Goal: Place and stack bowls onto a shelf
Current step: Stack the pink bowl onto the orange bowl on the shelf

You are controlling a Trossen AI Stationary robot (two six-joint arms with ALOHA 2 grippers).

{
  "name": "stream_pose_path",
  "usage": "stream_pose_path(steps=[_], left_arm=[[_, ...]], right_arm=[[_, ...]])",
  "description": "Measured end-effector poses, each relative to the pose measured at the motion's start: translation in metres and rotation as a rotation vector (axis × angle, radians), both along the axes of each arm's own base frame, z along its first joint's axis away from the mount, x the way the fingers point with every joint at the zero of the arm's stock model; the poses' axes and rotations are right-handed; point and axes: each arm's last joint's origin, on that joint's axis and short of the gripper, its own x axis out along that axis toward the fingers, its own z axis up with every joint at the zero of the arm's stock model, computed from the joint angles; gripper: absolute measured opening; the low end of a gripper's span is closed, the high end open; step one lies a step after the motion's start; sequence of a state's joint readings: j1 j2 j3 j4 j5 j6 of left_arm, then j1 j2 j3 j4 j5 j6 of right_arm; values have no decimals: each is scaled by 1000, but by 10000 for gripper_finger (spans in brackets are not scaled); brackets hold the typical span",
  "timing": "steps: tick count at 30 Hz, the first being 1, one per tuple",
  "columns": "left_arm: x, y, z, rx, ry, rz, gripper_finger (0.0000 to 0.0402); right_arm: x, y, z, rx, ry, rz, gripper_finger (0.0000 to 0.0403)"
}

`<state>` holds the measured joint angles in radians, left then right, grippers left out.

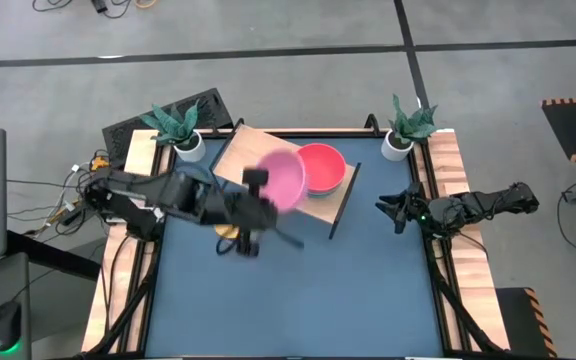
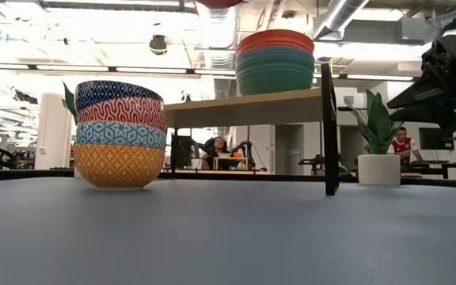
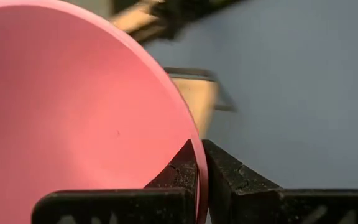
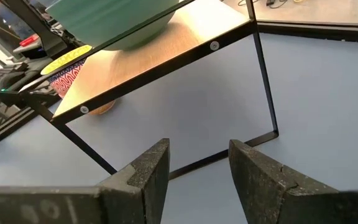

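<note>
Three plain bowls (red over blue-grey over green) [image 2: 275, 62] already sit stacked on the shelf [image 1: 333, 205]. Left gripper [image 3: 201, 163] is clenched on the rim of the pink bowl [image 1: 282, 179], held above the shelf beside that stack. Right gripper [image 4: 197, 165] waits released at the surface's right edge. Four patterned bowls [image 2: 120, 133] remain stacked on the surface [image 1: 298, 290], not yet shelved.

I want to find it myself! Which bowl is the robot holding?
Look at the light wooden shelf at the blue table's back. Just over its left part, the left gripper pinches the rim of a plain pink bowl. It alone is lifted and tilted.
</note>
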<state>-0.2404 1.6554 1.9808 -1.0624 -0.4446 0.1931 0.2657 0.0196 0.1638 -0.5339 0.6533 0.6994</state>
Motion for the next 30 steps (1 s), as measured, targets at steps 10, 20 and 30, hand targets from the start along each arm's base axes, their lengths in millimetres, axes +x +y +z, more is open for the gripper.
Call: stream_pose_path(steps=[10, 20, 30], left_arm=[[3, 100, 31, 87, -100, 108, 0], [22, 152, 27, 55, -199, -77, 0], [49, 155, -1, -8, -125, -192, 0]], right_arm=[[0, 0, 0, 6, -3, -6, 191], [0, 0, 0, 54, -25, -24, 191], [0, -1, 0, 61, -38, -62, 191]])
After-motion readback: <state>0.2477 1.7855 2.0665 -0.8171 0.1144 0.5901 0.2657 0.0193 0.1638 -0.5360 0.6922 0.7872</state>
